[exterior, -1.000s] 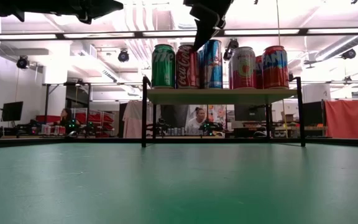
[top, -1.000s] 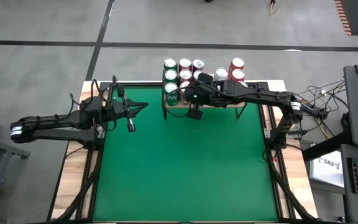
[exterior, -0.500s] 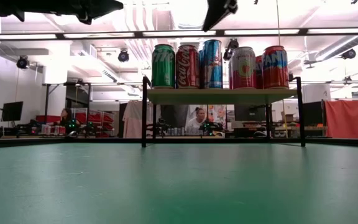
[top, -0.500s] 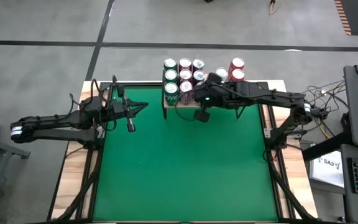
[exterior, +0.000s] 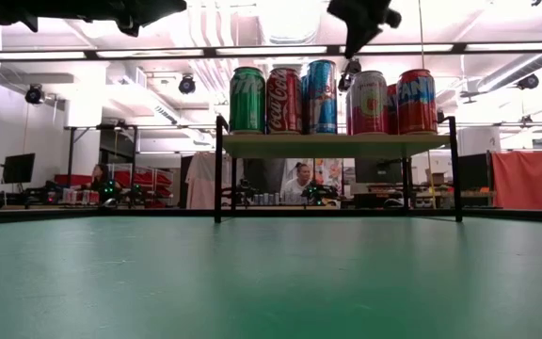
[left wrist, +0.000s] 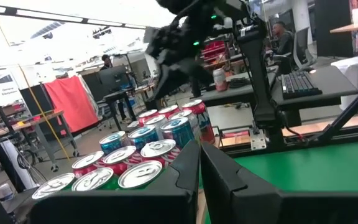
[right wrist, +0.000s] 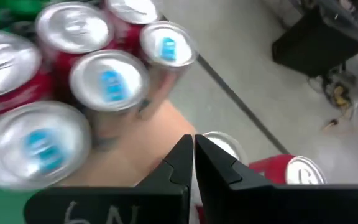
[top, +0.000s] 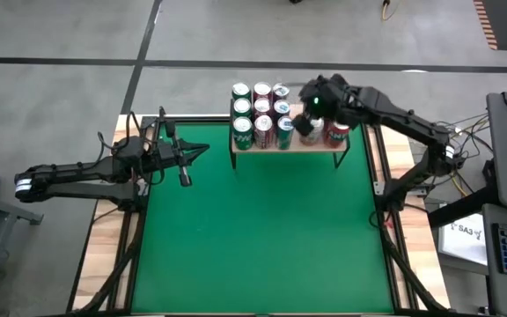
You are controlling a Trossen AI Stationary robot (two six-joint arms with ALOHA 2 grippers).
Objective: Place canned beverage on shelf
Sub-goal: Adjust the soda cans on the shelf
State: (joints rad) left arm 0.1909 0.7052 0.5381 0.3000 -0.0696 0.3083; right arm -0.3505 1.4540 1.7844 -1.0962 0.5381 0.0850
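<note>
Two closed grippers show, neither holding anything. The right gripper [top: 304, 126] hangs above the shelf [top: 315, 146], its fingers [right wrist: 188, 163] pressed together over the bare strip of wooden board between two groups of cans. From its wrist view, a cluster of silver-topped cans [right wrist: 107, 81] stands to one side of the fingers, and two more can tops [right wrist: 301, 171] stand close on the other side, one of them partly hidden behind the fingertips. In the low view the gripper [exterior: 356, 28] sits higher than the can rims, clear of them.

On the shelf, the bigger group [top: 260, 113] fills the left end in rows. A green can [exterior: 247, 100], a red cola can [exterior: 283, 101] and a blue can [exterior: 322, 97] form the front row. A pink-and-white can [exterior: 369, 103] and a red can [exterior: 416, 101] stand at the right end, beside the gripper. The shelf stands at the far edge of the green table [top: 253, 238] on thin black legs [exterior: 218, 169].

The left gripper [top: 202, 150] waits above the table's left far corner, well apart from the shelf, its fingers [left wrist: 194, 168] shut and pointing toward the cans.

Beyond the table, a seated person [exterior: 298, 179] shows under the shelf board, among desks and monitors.
</note>
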